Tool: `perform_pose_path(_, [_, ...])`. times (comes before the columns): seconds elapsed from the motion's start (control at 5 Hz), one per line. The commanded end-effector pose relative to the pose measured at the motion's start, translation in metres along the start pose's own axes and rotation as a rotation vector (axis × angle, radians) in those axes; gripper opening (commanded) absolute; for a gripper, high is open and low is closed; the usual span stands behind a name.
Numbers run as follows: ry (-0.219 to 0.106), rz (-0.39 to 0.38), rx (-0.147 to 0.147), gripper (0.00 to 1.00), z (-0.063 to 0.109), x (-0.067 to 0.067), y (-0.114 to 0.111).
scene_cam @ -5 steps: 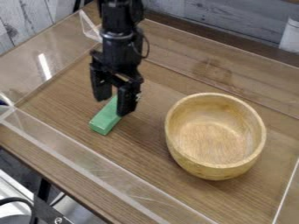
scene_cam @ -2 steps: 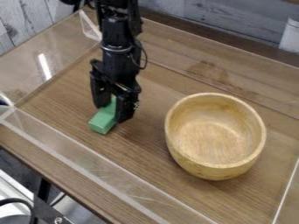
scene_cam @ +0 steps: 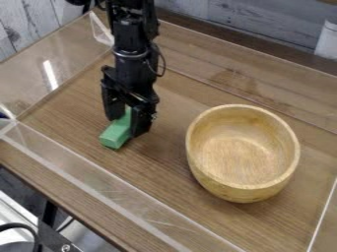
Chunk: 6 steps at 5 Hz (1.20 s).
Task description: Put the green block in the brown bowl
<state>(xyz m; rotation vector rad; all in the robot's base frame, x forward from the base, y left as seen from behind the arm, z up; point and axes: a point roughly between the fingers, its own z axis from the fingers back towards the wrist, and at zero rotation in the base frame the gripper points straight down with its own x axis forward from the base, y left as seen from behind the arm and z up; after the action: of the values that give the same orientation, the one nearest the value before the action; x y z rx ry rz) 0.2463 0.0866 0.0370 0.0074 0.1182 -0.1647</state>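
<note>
My jaws are closed on both sides of the green block, which lies flat on the tabletop directly beneath and between them. Compared with a second ago, the gripper has sunk lower over the block's far end, and since the last glimpse it has barely shifted. I judge the descent is done and lifting comes next. The arm hangs straight down from above, wrist vertical. The brown bowl sits empty to the jaws' right, well apart from the block.
</note>
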Motion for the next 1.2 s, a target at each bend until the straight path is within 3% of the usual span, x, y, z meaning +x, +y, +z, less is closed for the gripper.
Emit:
perform_pose_path(0.0, [-0.024, -0.007, 0.003, 1.0, 0.001, 0.004, 0.001])
perform_pose_path(0.4, [-0.066, -0.008, 0.004, 1.0, 0.015, 0.005, -0.003])
perform_pose_path(1.0, [-0.066, 0.005, 0.0, 1.0, 0.007, 0.009, -0.003])
